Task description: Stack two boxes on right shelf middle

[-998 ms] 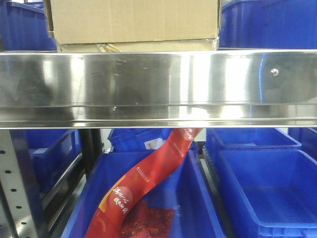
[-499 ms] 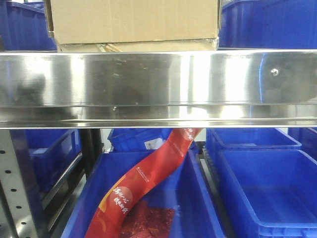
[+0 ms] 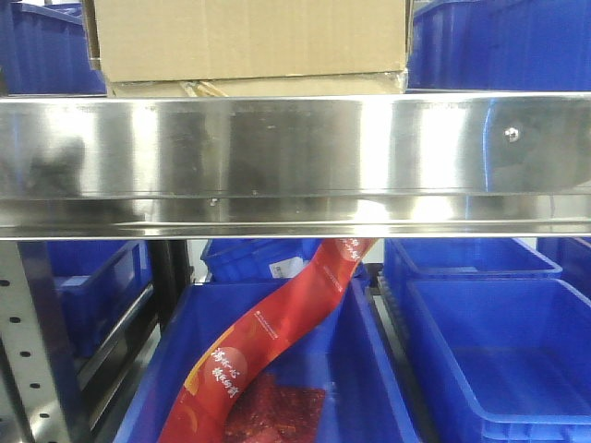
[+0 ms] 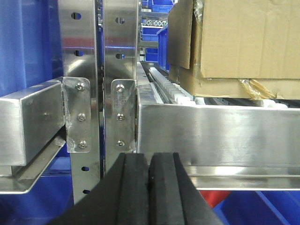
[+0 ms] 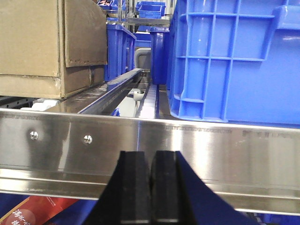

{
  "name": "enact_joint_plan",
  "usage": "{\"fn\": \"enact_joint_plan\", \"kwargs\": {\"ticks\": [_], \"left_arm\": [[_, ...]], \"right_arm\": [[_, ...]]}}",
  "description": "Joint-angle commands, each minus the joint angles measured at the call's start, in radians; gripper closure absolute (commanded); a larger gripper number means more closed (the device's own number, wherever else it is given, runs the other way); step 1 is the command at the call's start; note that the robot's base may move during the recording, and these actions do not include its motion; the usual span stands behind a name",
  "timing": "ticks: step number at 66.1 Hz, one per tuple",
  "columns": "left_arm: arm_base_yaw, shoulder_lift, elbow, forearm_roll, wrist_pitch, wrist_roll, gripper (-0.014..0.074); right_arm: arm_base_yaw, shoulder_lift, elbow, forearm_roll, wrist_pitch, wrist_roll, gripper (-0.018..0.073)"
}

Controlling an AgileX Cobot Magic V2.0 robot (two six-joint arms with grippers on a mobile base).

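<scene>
One brown cardboard box sits on the shelf behind a steel rail. Its open flaps hang down over its sides. It also shows in the left wrist view, the flaps hanging over its sides, and in the right wrist view. My left gripper is shut and empty, below and in front of the rail, left of the box. My right gripper is shut and empty, in front of the rail, right of the box. Neither gripper shows in the front view.
Blue crates stand on the shelf at both sides of the box, one large in the right wrist view. Steel uprights stand at the shelf's left end. Below, blue bins hold a red package strip.
</scene>
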Motion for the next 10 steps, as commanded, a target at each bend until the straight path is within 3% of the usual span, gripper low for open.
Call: {"fn": "enact_joint_plan", "kwargs": {"ticks": [1,10], "left_arm": [[0.003,-0.005,-0.001,-0.008,-0.021,-0.012,0.0689],[0.003,-0.005,-0.001,-0.008,-0.021,-0.012,0.0689]], "right_arm": [[0.000,-0.003,0.003,0.004,-0.021,-0.001,0.0720],[0.000,-0.003,0.003,0.004,-0.021,-0.001,0.0720]]}}
